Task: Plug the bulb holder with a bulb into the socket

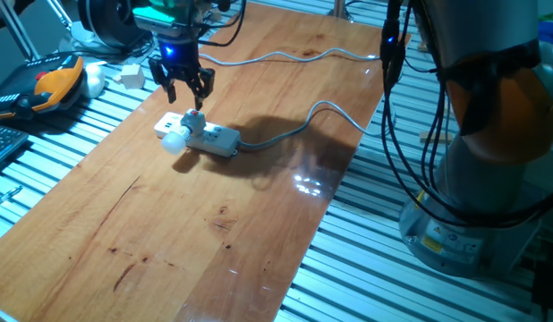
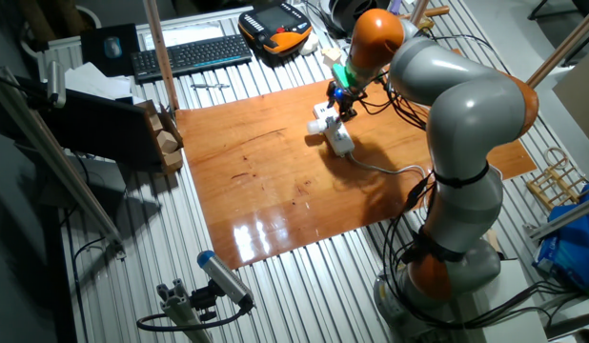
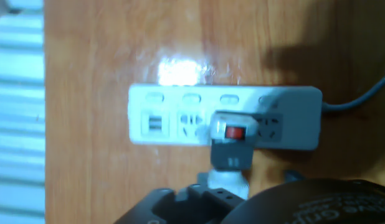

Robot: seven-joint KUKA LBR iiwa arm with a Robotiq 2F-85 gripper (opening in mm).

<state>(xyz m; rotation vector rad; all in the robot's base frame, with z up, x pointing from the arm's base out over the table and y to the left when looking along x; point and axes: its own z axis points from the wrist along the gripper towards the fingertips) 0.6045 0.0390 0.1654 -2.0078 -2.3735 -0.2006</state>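
Observation:
The socket [image 1: 209, 136] is a long white power strip lying on the wooden table, with a grey cable [image 1: 285, 131] running off to the right. The bulb holder [image 1: 194, 120], grey with a red rocker switch [image 3: 235, 132], sits on the strip over one outlet. Its round white bulb [image 1: 175, 140] sticks out over the strip's near side. My gripper [image 1: 187, 94] hangs just above the holder, open and empty, not touching it. In the hand view the strip [image 3: 180, 115] lies crosswise with the holder [image 3: 231, 140] right of centre. The other fixed view shows the gripper [image 2: 340, 102] over the strip [image 2: 339, 139].
An orange and black teach pendant [image 1: 53, 85] and a keyboard [image 2: 190, 54] lie off the table at its far side. A second grey cable [image 1: 285, 56] crosses the back of the table. The wooden top ends at slatted metal rails [image 1: 366, 268]. The robot base [image 1: 482, 179] stands at the right.

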